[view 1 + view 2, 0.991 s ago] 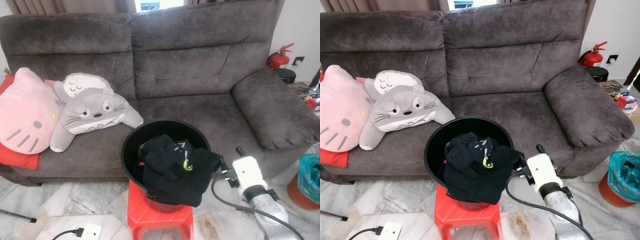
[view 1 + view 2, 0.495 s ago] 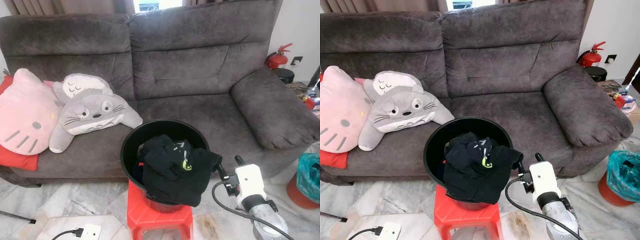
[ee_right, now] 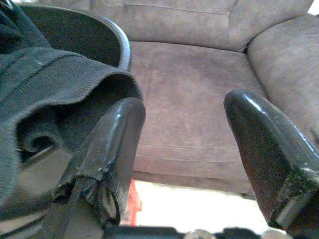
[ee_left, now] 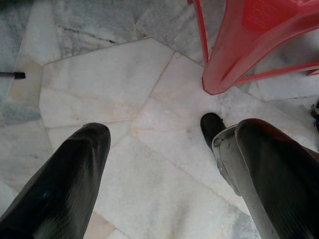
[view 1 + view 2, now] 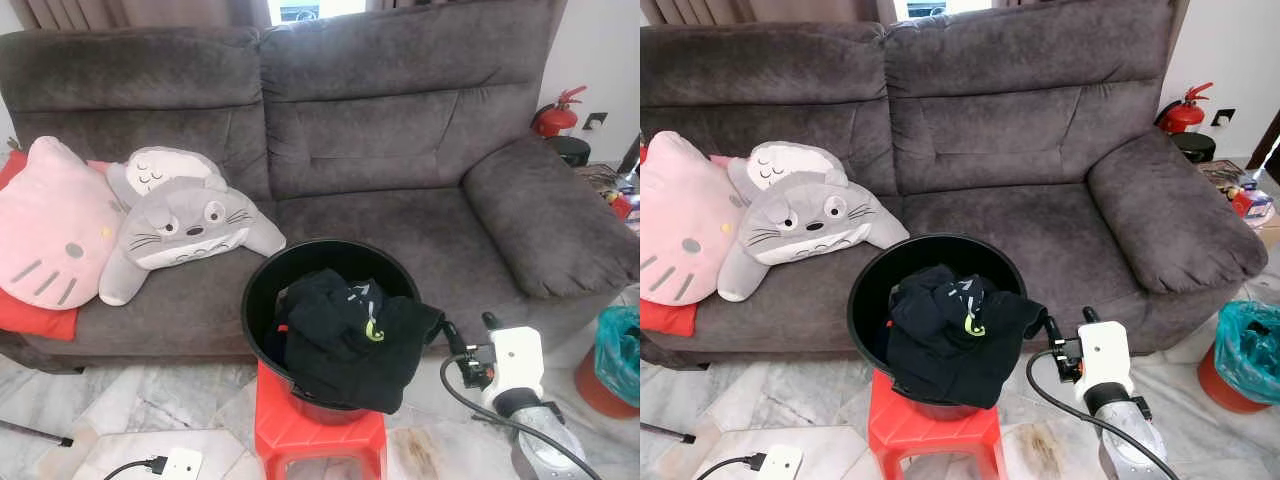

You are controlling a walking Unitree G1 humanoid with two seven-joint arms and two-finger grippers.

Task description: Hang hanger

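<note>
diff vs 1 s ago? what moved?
The right gripper drew back from the black garment toward the robot's right and lower in the head views; fingers open, nothing taken or released. The garment stays draped over the rim of the black bucket on the red stool. The left gripper hangs over the floor.

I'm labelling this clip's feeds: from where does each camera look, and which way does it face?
Left eye, right eye: head cameras, facing forward and down at the sofa, black bucket of dark clothes on the red stool; right gripper at lower right.
Left wrist: looks along the left gripper, jaws apart, down at the marble floor and stool leg.
Right wrist: looks along the right gripper, jaws apart, beside the clothes, toward the sofa seat.
Shared: both wrist views catch the stool.
</note>
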